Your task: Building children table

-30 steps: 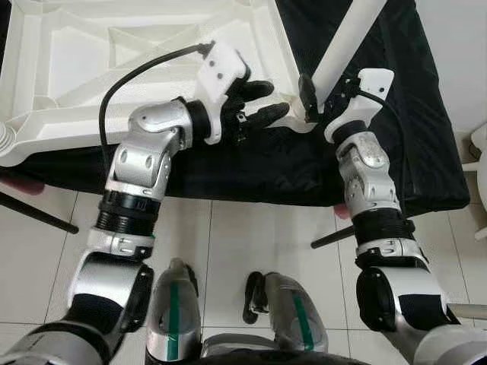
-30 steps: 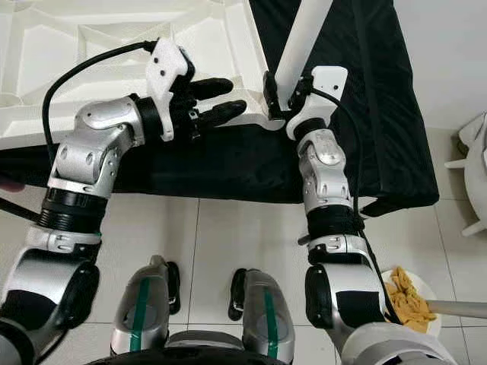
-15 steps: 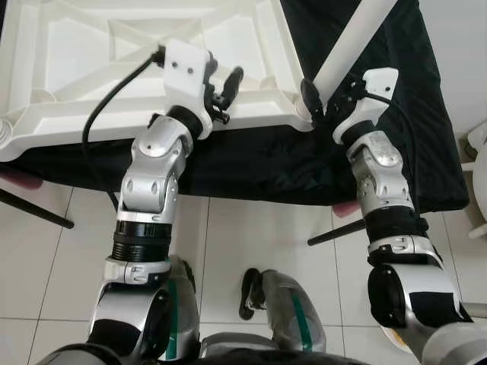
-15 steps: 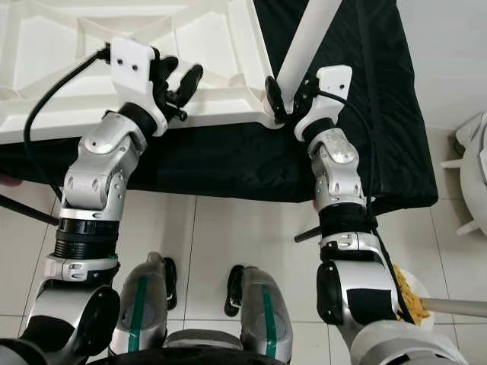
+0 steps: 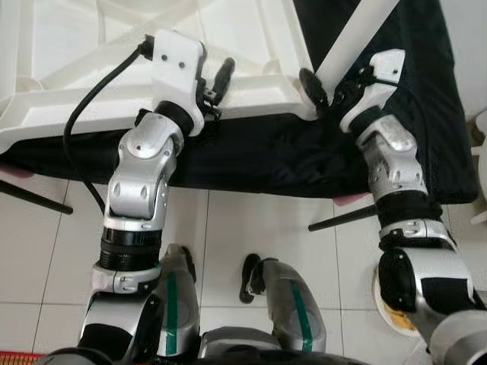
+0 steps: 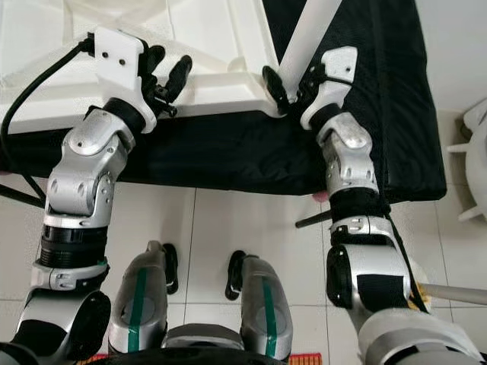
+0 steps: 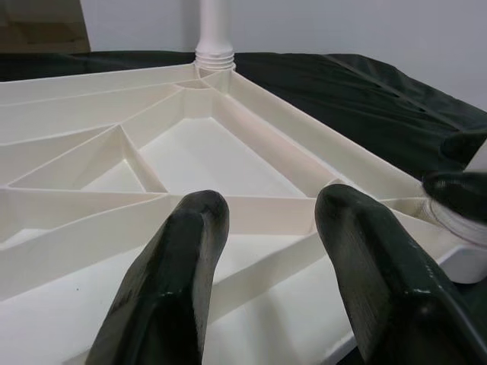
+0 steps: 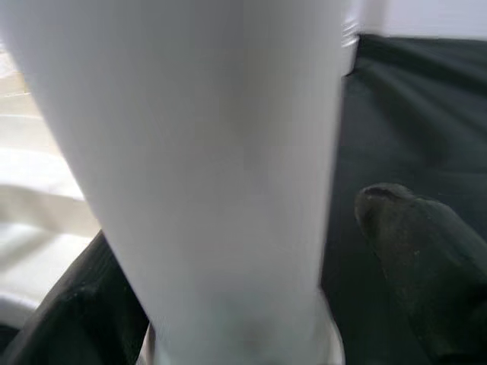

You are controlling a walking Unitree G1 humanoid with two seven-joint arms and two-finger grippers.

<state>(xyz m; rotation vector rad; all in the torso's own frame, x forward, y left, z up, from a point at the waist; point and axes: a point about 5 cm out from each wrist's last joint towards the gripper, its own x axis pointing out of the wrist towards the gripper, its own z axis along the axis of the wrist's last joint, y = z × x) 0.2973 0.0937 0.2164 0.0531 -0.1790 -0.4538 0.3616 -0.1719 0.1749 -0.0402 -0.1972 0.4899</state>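
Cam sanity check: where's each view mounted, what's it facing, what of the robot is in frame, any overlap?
Left eye and right eye views: head stereo pair, looking down at the upturned white ribbed plastic tabletop on a black cloth; both silver arms and legs show.
Left wrist view: along the open left gripper over the tabletop ribs.
Right wrist view: close on the white round table leg between the right gripper fingers.
Shared: all show the tabletop and cloth; the left wrist view catches the right gripper's fingers.

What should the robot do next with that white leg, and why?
Probably twist the leg in its corner socket. The right gripper is open around its base at the tabletop corner, and the left gripper, open, hovers over the tabletop's edge, ready to steady it.
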